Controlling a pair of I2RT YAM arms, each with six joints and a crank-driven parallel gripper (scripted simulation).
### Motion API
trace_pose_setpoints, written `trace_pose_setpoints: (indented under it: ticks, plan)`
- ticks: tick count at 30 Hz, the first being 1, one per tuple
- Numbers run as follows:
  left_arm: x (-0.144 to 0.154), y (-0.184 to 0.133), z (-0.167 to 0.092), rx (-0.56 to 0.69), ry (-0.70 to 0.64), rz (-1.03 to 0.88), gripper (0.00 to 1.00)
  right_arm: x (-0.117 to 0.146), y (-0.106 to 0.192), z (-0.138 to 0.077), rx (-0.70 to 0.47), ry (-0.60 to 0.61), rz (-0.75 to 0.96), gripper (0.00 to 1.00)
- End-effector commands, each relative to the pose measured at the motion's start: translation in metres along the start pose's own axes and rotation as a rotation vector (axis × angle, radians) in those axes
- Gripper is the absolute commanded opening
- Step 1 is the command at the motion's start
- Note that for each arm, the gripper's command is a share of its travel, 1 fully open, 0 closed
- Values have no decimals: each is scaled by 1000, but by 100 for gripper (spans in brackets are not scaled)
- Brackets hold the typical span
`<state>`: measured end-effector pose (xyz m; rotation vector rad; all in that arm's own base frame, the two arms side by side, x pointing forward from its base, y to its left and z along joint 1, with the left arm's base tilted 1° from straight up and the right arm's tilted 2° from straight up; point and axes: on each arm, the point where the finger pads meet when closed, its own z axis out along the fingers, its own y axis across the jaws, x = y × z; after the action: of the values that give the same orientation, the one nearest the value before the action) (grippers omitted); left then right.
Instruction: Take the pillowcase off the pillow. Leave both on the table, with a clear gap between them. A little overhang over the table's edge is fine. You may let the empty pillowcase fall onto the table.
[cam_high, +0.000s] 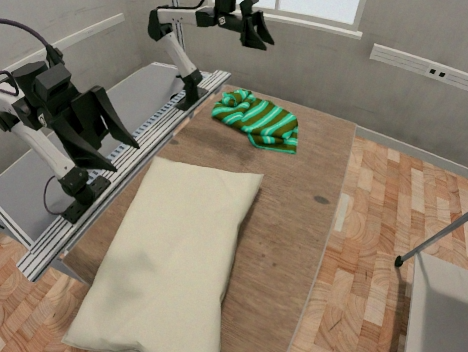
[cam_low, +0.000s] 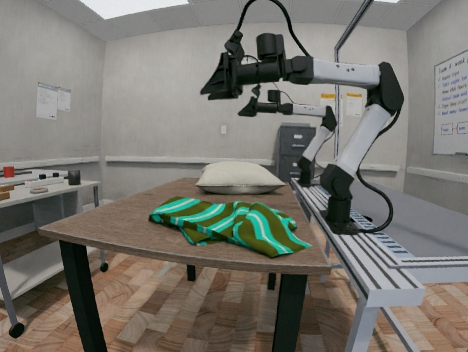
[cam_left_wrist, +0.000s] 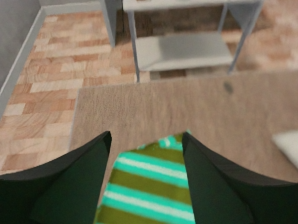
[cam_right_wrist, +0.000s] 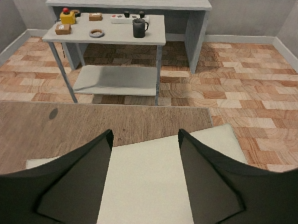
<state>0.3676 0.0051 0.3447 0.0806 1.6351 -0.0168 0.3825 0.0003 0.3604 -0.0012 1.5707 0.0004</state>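
The cream pillow (cam_high: 170, 235) (cam_low: 240, 176) (cam_left_wrist: 290, 146) (cam_right_wrist: 145, 185) lies bare and flat on the wooden table (cam_high: 290, 215) (cam_low: 105, 231). The green-and-olive striped pillowcase (cam_high: 272, 122) (cam_low: 265, 232) (cam_left_wrist: 150, 172) lies crumpled near the table's end, with bare wood between it and the pillow. My left gripper (cam_high: 269, 46) (cam_low: 205, 95) (cam_left_wrist: 146, 134) is open and empty, raised high above the pillowcase's side of the table. My right gripper (cam_high: 127, 159) (cam_low: 240, 114) (cam_right_wrist: 145, 131) is open and empty, raised above the pillow's side.
Both arms stand on a metal rail (cam_high: 150, 145) (cam_low: 372, 265) along one long side of the table. A side table (cam_low: 55, 189) (cam_right_wrist: 107, 35) with a dark mug (cam_right_wrist: 139, 28) and small items stands beyond the opposite side.
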Motion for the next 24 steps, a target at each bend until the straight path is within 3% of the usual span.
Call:
trace_pose_setpoints:
  ticks: [1, 4, 7, 12, 14, 24]
  plan:
    - [-36, 9, 14, -136, -120, -76, 63, -14, -2, -2, 3, -28, 12, 63]
    - [-38, 4, 17, -124, -125, -81, 63, -17, -5, -1, 18, -41, 13, 63]
    - [-18, -4, 19, -74, -61, -34, 63, -17, -3, 0, 13, -40, 11, 63]
    - [-39, 3, 8, -86, -113, -23, 63, -16, -3, 0, 14, -37, 12, 63]
    - [-26, 2, 12, -84, -82, -24, 63, -16, -3, 0, 14, -37, 12, 63]
    - [-28, 1, 12, -72, -90, -42, 63, -15, -3, 1, 15, -33, 12, 63]
